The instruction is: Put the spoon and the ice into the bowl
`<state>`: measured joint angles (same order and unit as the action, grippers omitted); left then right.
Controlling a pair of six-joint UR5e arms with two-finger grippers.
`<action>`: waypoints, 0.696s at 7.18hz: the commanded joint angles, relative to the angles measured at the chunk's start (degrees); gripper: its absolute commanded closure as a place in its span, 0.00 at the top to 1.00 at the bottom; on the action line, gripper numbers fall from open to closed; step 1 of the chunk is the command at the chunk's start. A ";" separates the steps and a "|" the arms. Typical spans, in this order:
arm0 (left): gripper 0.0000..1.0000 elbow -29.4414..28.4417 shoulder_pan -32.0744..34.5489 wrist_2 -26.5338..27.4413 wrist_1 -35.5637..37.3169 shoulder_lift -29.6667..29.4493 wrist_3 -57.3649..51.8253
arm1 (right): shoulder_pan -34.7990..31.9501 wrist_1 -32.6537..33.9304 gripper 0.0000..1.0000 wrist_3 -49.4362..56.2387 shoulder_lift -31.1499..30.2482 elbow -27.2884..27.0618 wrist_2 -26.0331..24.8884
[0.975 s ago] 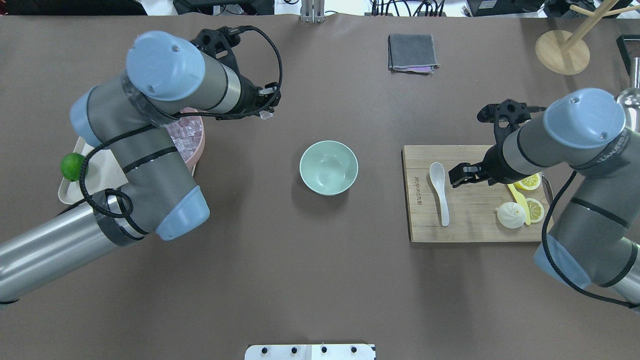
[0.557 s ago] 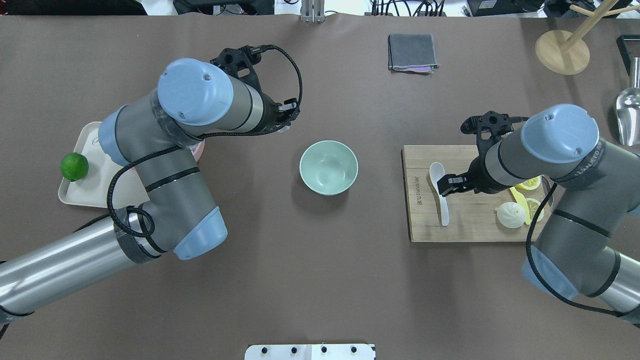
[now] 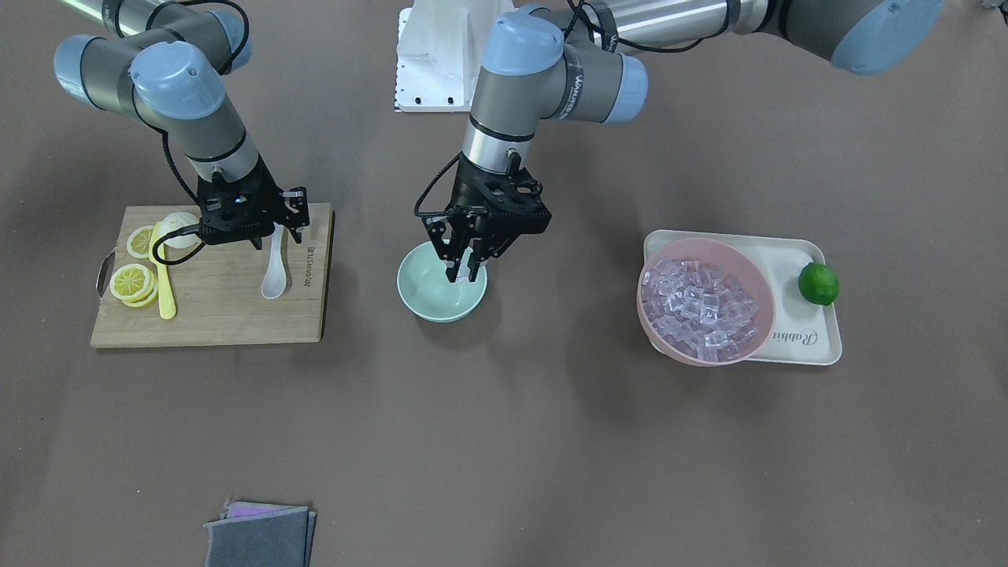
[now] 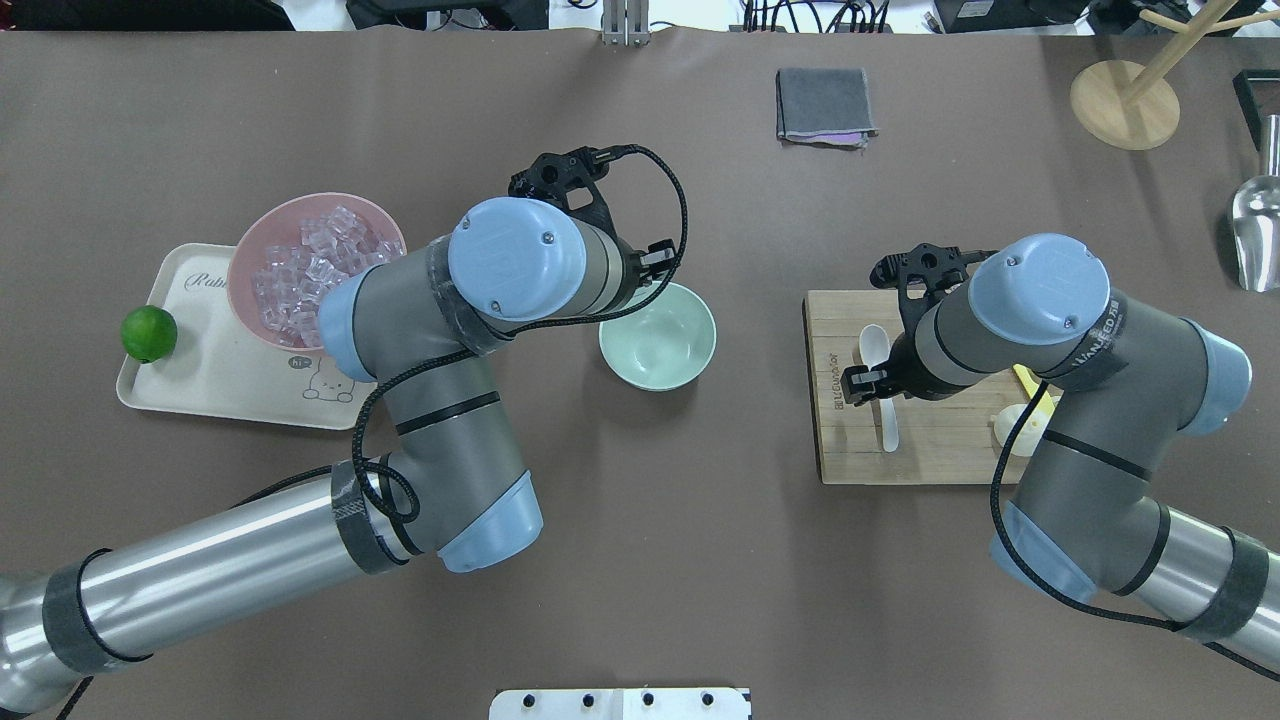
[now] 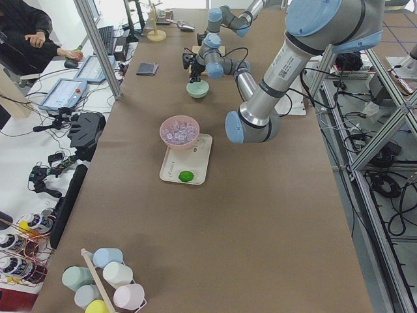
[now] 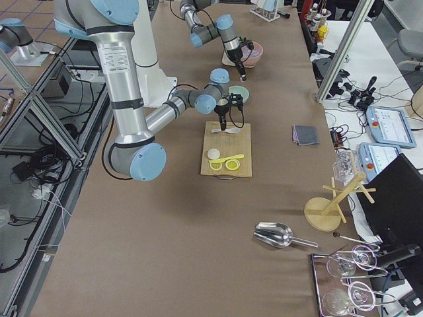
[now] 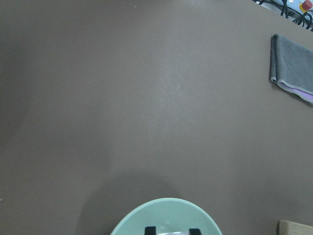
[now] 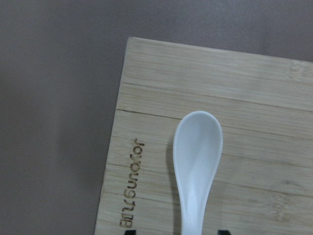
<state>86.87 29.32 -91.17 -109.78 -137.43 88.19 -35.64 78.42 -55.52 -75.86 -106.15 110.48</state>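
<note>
Spoon (image 8: 197, 161) between right gripper's (image 8: 176, 231) jaws (untouched).

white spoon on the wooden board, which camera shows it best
Right wrist-mounted: the small white ceramic soup spoon is close, scoop unobstructed. Overhead and front-facing show it smaller, partly hidden by the right hand. Exterior right: a speck. Others: nothing discernible.

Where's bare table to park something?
Free: between bowl and cutting board; the wide stretch from bowl to grey cloth. Crowded: the board, holding spoon and lemon slices under the right gripper; the tray, filled by pink bowl and lime.
</note>
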 commanded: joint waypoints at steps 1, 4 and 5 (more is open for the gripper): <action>0.00 -3.37 -1.27 2.20 -2.44 -1.62 0.31 | -0.04 -0.02 0.61 0.15 0.01 0.77 -0.09; 0.00 -5.99 -1.98 2.57 -4.11 -3.19 0.31 | 0.04 -0.02 0.60 0.15 0.01 1.47 -0.09; 0.00 -6.10 -2.07 2.57 -4.38 -3.20 0.31 | 0.04 -0.02 0.50 0.06 0.10 2.00 -0.09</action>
<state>81.50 27.45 -88.66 -113.50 -140.23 88.50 -35.63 78.43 -55.39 -75.85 -104.75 110.39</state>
